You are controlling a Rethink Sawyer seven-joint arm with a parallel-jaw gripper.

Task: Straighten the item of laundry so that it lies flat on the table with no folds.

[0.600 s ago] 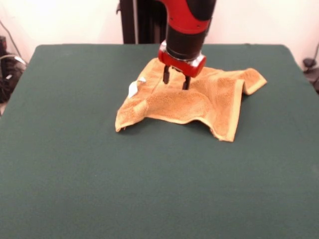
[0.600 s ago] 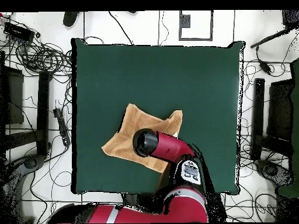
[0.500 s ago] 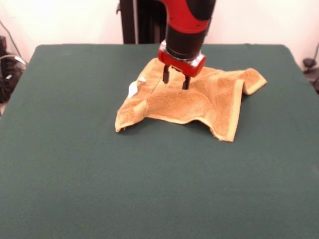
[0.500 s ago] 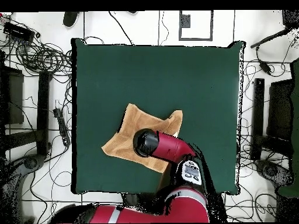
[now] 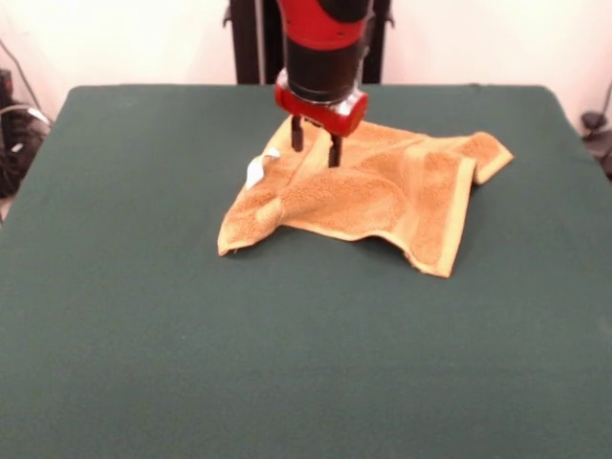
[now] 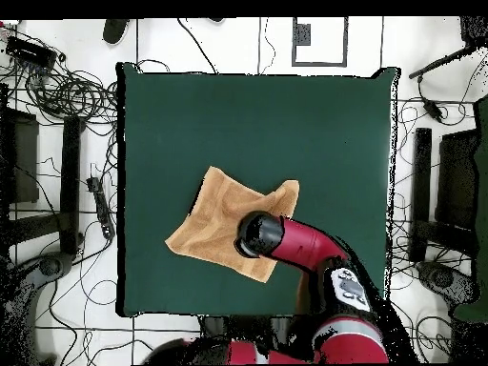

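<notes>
The orange-tan towel (image 5: 382, 191) lies rumpled on the far middle of the dark green table (image 5: 287, 363). A raised fold runs along its near side, and its white tag (image 5: 255, 170) sticks out at the left edge. My gripper (image 5: 315, 153) points straight down over the towel's far left part. Its two black fingers are apart, with their tips a little above the cloth. In the overhead view the towel (image 6: 214, 219) spreads as a skewed square on the table (image 6: 257, 124). The red arm (image 6: 295, 243) covers its lower right part and hides the gripper.
The black pedestal column (image 5: 258, 38) stands behind the table's far edge. In the overhead view, cables (image 6: 67, 91) and dark stands (image 6: 419, 191) lie on the floor round the table.
My gripper has moved left in the front view, toward the tag side of the towel. The raised fold and the towel's near left corner have shifted slightly left.
</notes>
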